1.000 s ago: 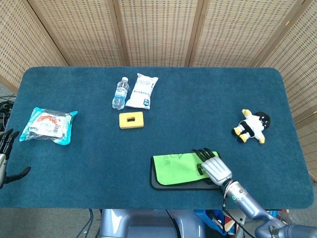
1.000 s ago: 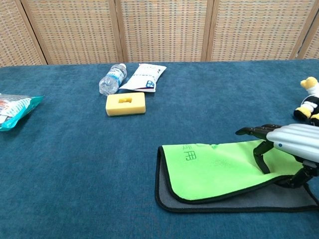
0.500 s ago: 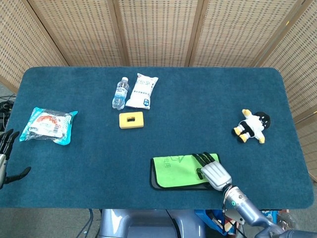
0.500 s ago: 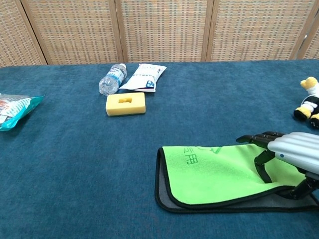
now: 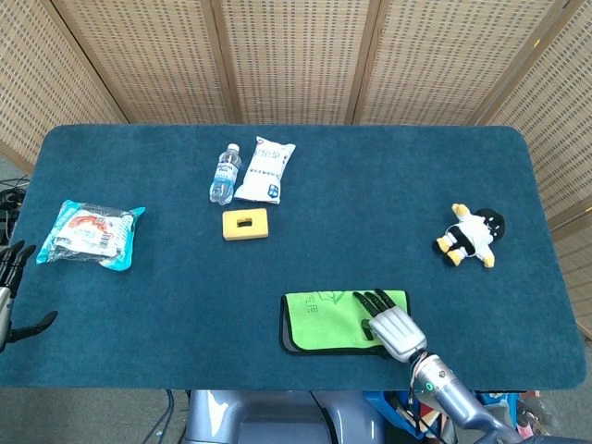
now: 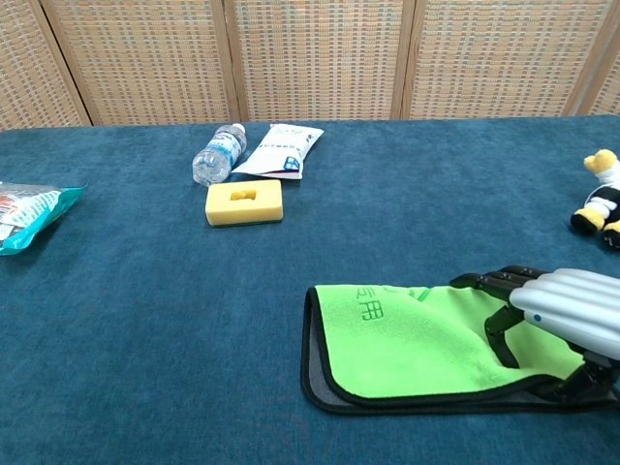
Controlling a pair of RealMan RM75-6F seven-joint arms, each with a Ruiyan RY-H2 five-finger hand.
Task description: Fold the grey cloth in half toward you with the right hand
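Observation:
The grey cloth (image 5: pixel 324 320) lies near the front edge of the table, right of centre. It is doubled over, so its bright green side (image 6: pixel 407 339) faces up and a thin grey strip shows along the near edge. My right hand (image 5: pixel 389 324) sits on the cloth's right end. Its dark fingers (image 6: pixel 504 291) lie over the green layer and the thumb is under that layer's near corner, so it pinches the cloth. My left hand (image 5: pixel 11 287) hangs off the table's left side with fingers apart, holding nothing.
On the blue table (image 5: pixel 370 185), a water bottle (image 5: pixel 224 173) and a white packet (image 5: pixel 265 170) lie at the back left, with a yellow block (image 5: pixel 245 224) in front of them. A snack bag (image 5: pixel 90 234) is far left, and a plush toy (image 5: pixel 470 235) at the right.
My right hand has drawn the green top layer toward me, and the exposed grey strip at the near edge has narrowed. The left hand has not moved.

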